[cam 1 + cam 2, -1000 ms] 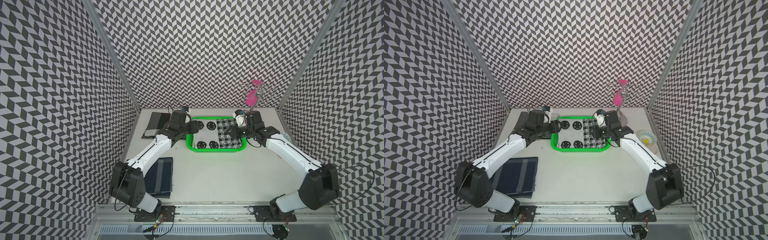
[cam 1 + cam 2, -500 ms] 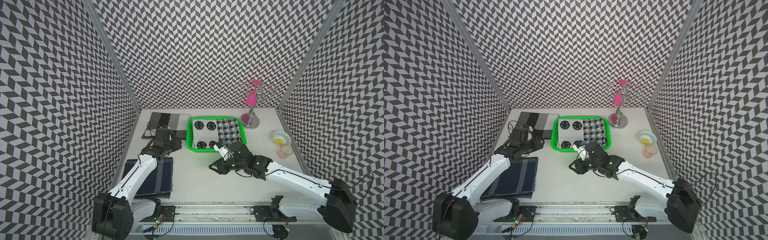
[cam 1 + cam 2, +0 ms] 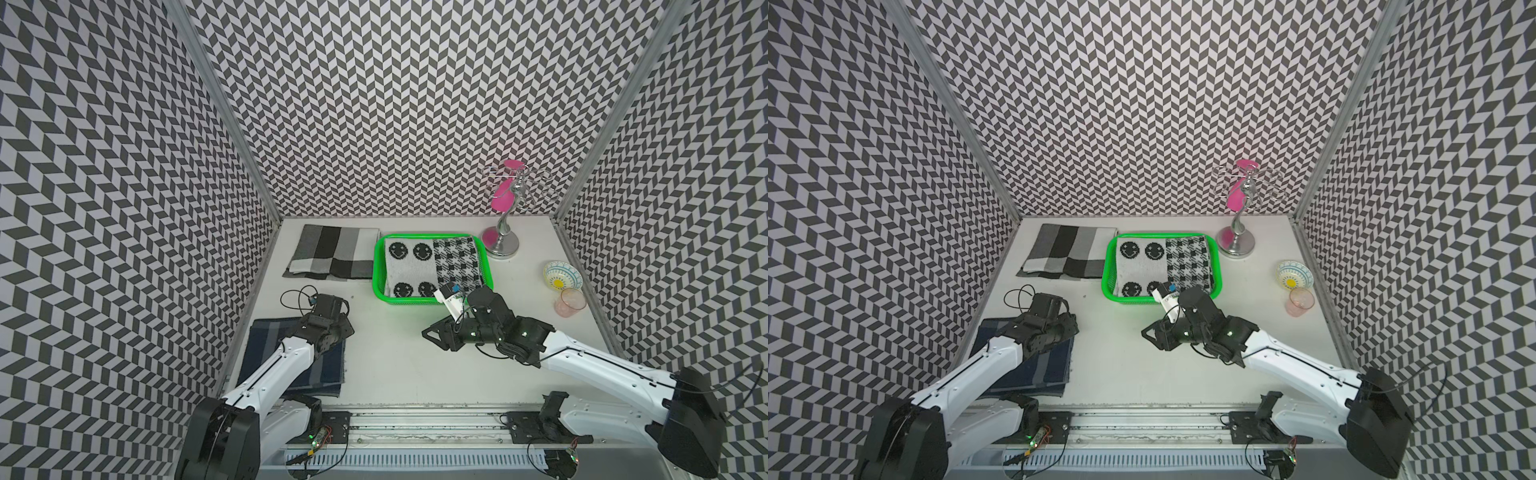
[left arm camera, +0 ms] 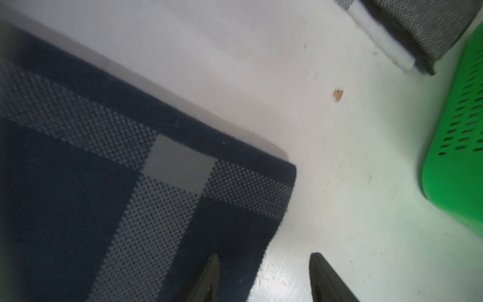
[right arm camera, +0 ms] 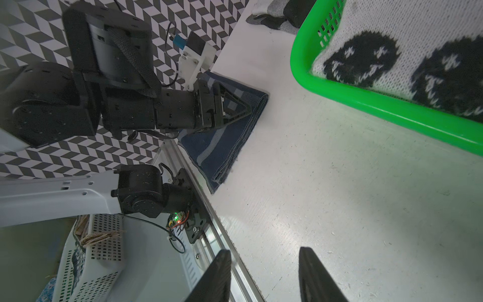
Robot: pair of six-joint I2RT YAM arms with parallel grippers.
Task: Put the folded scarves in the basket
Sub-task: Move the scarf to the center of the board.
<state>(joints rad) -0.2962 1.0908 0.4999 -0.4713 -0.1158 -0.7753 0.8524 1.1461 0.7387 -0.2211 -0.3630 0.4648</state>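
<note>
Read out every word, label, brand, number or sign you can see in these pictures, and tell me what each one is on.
No words, brands or numbers can be read in any view.
The only signs are black smiley faces, knitted into the scarf lying in the green basket.
If any label sits on the robot's parts, it is too small to read.

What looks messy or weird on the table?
Nothing much. The smiley scarf lies flat inside the green basket, and the grey scarf and blue scarf are neatly folded. Only a tiny brown crumb sits on the white table.
</note>
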